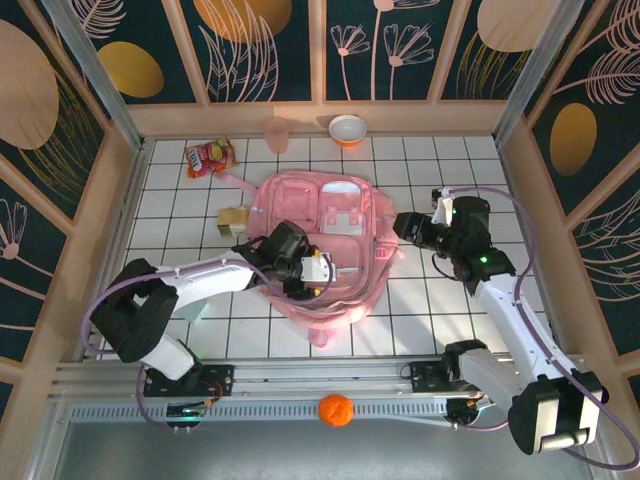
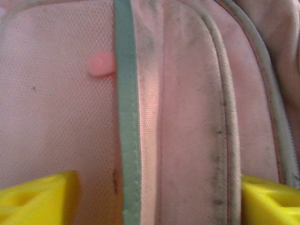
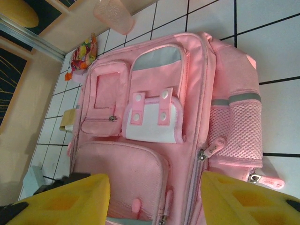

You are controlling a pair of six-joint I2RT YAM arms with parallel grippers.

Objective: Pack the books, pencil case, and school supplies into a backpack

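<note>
- Large soft pink backpack with white trim (image 1: 345, 200) lies flat on white tiled table (image 1: 450, 320), centre of the top view, front pockets up.
- Left gripper (image 1: 325, 268) over the backpack's near part. In the left wrist view, gripper (image 2: 154, 199) has yellow fingers (image 2: 42, 197) spread wide with the backpack's pink fabric between them. It sits very close to the pink fabric (image 2: 187, 117); contact cannot be told.
- Same view: grey-green trim strip (image 2: 127, 117) runs top to bottom, small pink snap button (image 2: 101, 63) just left of it.
- Right gripper (image 1: 405, 225) near the backpack's right edge, apart from it. In the right wrist view, gripper (image 3: 154, 197) is agape and empty, facing the backpack (image 3: 154, 93).
- Small tan-yellow blocky piece (image 1: 233, 218) on the tiles just beside the backpack's left edge.
- Red-orange snack packet (image 1: 210, 157), pink translucent cup (image 1: 277, 133) and white-orange bowl (image 1: 347, 128) stand along the far edge.
- Orange ball (image 1: 336, 410) on the near rail between the arm bases.
</note>
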